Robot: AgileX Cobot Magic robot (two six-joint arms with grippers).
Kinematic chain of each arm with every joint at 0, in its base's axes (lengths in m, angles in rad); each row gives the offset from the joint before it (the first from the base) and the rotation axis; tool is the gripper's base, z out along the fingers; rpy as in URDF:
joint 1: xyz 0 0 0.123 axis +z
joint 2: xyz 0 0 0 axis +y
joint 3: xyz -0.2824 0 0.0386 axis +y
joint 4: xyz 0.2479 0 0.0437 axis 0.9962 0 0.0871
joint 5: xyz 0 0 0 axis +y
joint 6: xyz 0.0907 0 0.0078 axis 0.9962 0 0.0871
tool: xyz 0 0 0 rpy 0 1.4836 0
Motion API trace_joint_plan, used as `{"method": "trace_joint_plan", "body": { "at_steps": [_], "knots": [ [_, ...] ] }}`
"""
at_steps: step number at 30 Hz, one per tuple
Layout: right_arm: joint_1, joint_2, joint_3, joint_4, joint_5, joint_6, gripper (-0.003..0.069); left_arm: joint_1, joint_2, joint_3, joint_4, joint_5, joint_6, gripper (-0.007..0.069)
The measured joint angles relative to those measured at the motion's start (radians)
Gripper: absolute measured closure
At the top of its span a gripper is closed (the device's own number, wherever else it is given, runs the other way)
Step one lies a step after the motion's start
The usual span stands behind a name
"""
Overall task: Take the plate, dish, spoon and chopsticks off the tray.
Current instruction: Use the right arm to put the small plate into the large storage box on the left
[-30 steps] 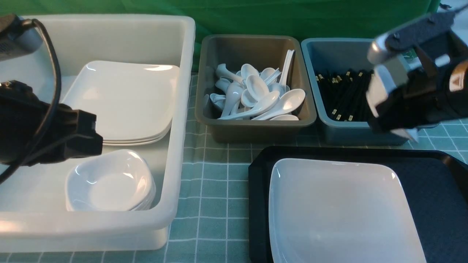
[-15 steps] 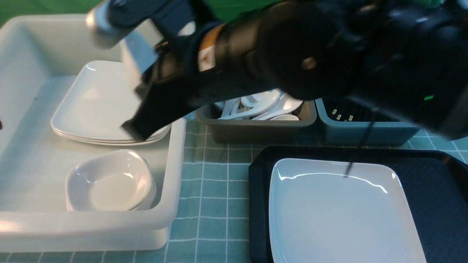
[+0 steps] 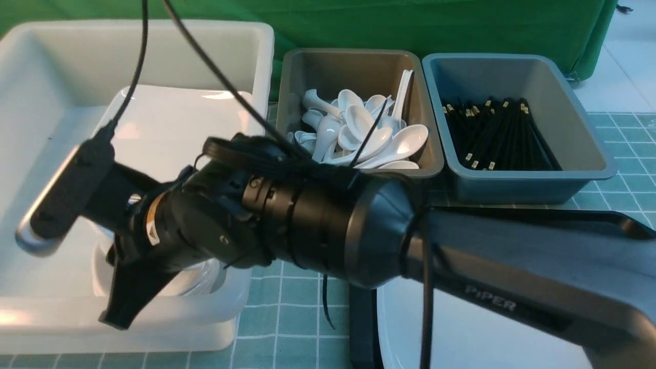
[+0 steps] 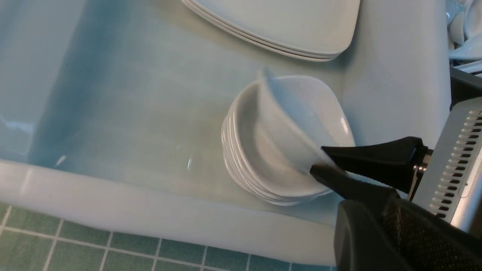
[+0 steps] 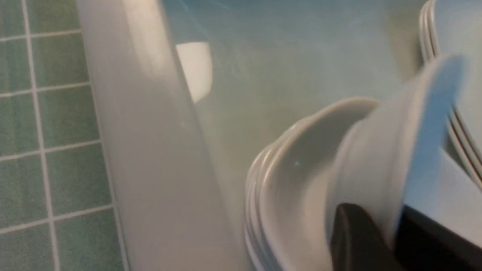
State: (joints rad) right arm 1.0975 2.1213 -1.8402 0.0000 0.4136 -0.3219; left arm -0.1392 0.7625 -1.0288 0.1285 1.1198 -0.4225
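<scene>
A: Where is the small glossy white dish [image 4: 290, 124]?

B: It is pinched at its rim by the right gripper [image 4: 318, 160] and held tilted inside the large white plastic bin [image 4: 150, 222], just above the stack of small dishes [image 4: 241, 158]. The left gripper is not seen in the front view.

A: How is it to be handled?

B: It is judged light, stiff, slippery and breakable; a gentle lowering is needed.

White tub [image 3: 154, 46], grey bin [image 3: 348, 66], checked cloth [image 3: 297, 312]
</scene>
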Motion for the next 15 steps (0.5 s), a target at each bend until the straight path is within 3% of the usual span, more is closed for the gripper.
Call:
{"method": "trace_joint_plan", "body": {
  "at_steps": [1, 2, 4, 8, 11, 15],
  "knots": [
    [0.001, 0.000, 0.000, 0.000, 0.002, 0.001, 0.0414, 0.000, 0.000, 0.000, -0.001, 0.000, 0.000, 0.0529],
    [0.002, 0.000, -0.001, 0.000, 0.006, 0.001, 0.0318, 0.000, 0.000, 0.000, -0.001, 0.000, 0.003, 0.0529],
    [0.002, -0.004, -0.006, 0.000, 0.025, 0.021, 0.0196, 0.000, 0.000, 0.000, -0.002, 0.000, 0.003, 0.0529],
    [0.002, -0.057, -0.035, -0.015, 0.189, 0.051, 0.0041, 0.000, 0.000, 0.000, -0.007, 0.000, 0.033, 0.0529],
    [0.002, -0.152, -0.061, -0.016, 0.370, 0.052, 0.0039, 0.000, 0.000, 0.000, -0.019, -0.002, 0.060, 0.0529],
    [-0.019, -0.256, -0.068, -0.067, 0.525, 0.096, 0.0164, 0.000, 0.000, 0.000, -0.039, -0.008, 0.086, 0.0529]
  ]
}}
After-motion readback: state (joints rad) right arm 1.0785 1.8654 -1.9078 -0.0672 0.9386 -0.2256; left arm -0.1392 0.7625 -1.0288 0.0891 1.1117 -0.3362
